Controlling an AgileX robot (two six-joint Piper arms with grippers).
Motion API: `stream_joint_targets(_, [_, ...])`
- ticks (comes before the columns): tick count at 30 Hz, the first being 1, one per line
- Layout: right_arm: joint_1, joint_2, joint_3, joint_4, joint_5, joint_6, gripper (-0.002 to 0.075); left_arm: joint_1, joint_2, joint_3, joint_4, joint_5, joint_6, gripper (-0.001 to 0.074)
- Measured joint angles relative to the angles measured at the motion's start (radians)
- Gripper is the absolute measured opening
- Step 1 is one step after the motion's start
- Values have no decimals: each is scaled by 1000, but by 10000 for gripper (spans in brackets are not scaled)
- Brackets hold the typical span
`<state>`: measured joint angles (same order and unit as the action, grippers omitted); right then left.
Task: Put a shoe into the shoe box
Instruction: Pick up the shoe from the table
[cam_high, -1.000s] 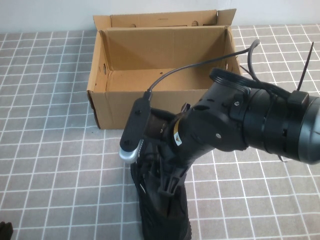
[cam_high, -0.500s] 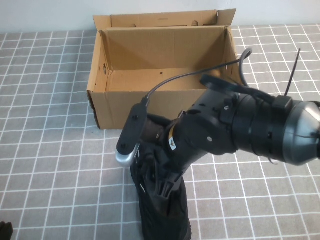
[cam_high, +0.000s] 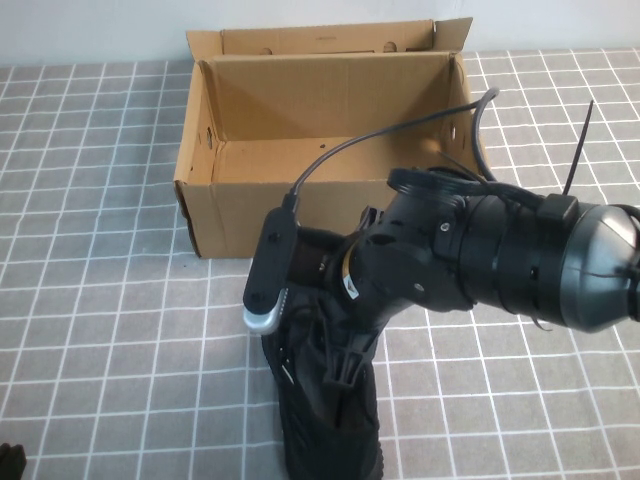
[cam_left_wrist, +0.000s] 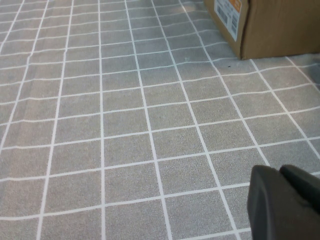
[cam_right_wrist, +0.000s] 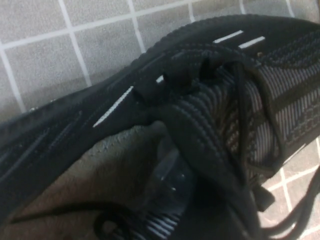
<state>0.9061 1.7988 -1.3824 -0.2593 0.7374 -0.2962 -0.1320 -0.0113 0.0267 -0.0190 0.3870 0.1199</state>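
The black mesh shoe (cam_high: 320, 430) lies on the tiled mat in front of the open brown shoe box (cam_high: 250, 215), toe towards the box. My right gripper (cam_high: 338, 365) is down on the shoe's collar and laces, and its arm covers the shoe's toe end. The right wrist view is filled by the shoe (cam_right_wrist: 210, 100), with its tongue, laces and white dash marks close up. My left gripper (cam_left_wrist: 282, 200) is shut and empty, low over the mat at the near left corner (cam_high: 8, 462).
The box's lid flap (cam_high: 330, 38) stands up behind it, against the wall. The box's labelled corner (cam_left_wrist: 275, 25) shows in the left wrist view. A black cable (cam_high: 400, 135) arcs from the right arm over the box. Grey tiled mat (cam_high: 110, 320) lies left of the shoe.
The right arm has shifted and turned slightly over the shoe, dipping and coming back a little. The shoe and the box have not moved.
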Motion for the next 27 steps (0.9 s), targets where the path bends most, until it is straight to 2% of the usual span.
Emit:
stream_joint_targets(8, [0, 0, 0, 49, -38, 0, 386, 0, 0, 0, 0, 0, 0, -1])
stream_joint_targets(13, [0, 0, 0, 82, -39, 0, 266, 0, 0, 0, 0, 0, 0, -1])
stream_joint_targets(20, [0, 0, 0, 126, -12, 0, 41, 0, 0, 0, 0, 0, 0, -1])
stream_joint_targets(23, [0, -7, 0, 128, 15, 0, 1, 0, 0, 0, 0, 0, 0, -1])
stream_joint_targets(27, [2, -59, 0, 128, 70, 18, -6, 0, 0, 0, 0, 0, 0, -1])
